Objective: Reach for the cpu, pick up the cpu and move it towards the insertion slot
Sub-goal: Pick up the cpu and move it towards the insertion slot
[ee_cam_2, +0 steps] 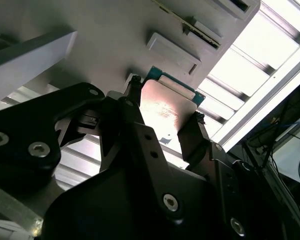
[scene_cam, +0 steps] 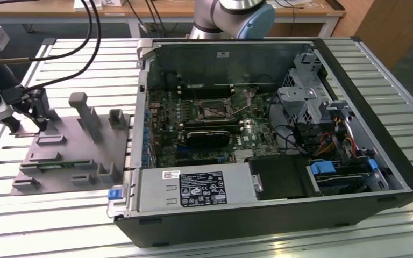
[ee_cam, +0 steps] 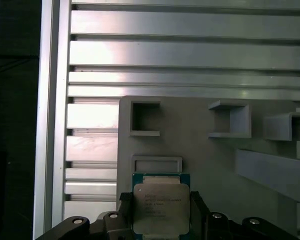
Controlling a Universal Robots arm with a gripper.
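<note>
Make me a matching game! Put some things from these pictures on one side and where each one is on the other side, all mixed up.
Things:
1. cpu
2. insertion slot
3. grey fixture plate

Places:
A. lying on the slatted table, beside the computer case
B. held in the gripper
C. on the board inside the open computer case

Pairs: 1-B, 2-C, 3-A

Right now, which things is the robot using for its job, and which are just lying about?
For the job:
the cpu
the gripper, shut on the cpu
the insertion slot, inside the computer case

Just lying about:
the grey fixture blocks
the black card
the power supply box
the coloured cables
</note>
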